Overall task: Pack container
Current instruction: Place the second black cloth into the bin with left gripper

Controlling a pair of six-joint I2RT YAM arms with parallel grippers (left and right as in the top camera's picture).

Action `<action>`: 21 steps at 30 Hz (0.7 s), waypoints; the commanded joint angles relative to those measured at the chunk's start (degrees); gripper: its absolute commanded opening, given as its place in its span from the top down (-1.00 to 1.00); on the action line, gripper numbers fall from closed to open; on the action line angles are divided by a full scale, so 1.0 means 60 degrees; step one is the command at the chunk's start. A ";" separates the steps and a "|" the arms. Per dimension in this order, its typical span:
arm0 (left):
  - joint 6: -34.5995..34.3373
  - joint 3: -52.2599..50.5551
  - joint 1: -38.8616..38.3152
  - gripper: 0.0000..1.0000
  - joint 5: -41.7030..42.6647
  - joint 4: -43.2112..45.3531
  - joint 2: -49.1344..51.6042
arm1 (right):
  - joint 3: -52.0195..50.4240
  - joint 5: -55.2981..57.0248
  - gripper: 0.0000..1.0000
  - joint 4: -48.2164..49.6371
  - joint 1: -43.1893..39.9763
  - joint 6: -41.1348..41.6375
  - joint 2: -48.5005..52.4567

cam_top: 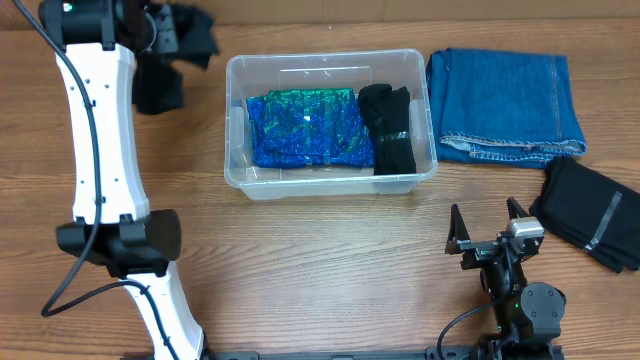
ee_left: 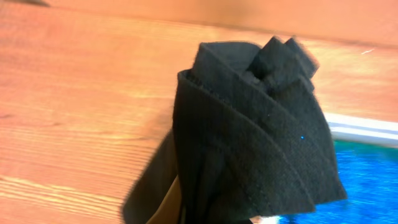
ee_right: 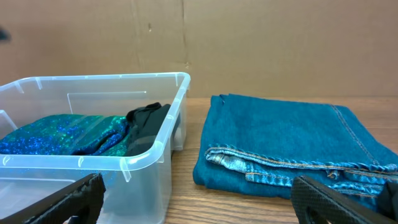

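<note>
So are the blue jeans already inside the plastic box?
No, the folded jeans lie on the table beside the container, outside it.

- Dark charcoal folded cloth is filling the left wrist view, blurred, and hiding the left gripper fingers, so the grip isn't readable.
- Clear rectangular plastic container is showing there only as a rim sliver, cut by the right edge.
- Sparkly blue-green fabric and black rolled garment are covering the container base.
- Black folded garment with grey stripe is running off the overhead's right edge.
- Right gripper fingers are being cropped by the right wrist view's bottom edge.
- Folded blue jeans are getting clipped at the right there.
</note>
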 commanded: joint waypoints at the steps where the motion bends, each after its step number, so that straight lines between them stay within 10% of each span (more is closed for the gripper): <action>1: -0.1362 0.1326 -0.0958 0.92 0.0437 -0.0280 -0.0149 | -0.0033 0.0022 -1.00 0.0040 -0.0055 0.0069 -0.0069; 11: -0.5978 0.0328 -0.6087 0.92 -0.1960 0.0608 0.0736 | -0.0033 0.0022 -1.00 0.0040 -0.0055 0.0069 -0.0069; 21: -0.7770 0.0328 -0.6626 0.92 -0.1162 0.1417 0.3461 | -0.0033 0.0022 -1.00 0.0040 -0.0055 0.0069 -0.0069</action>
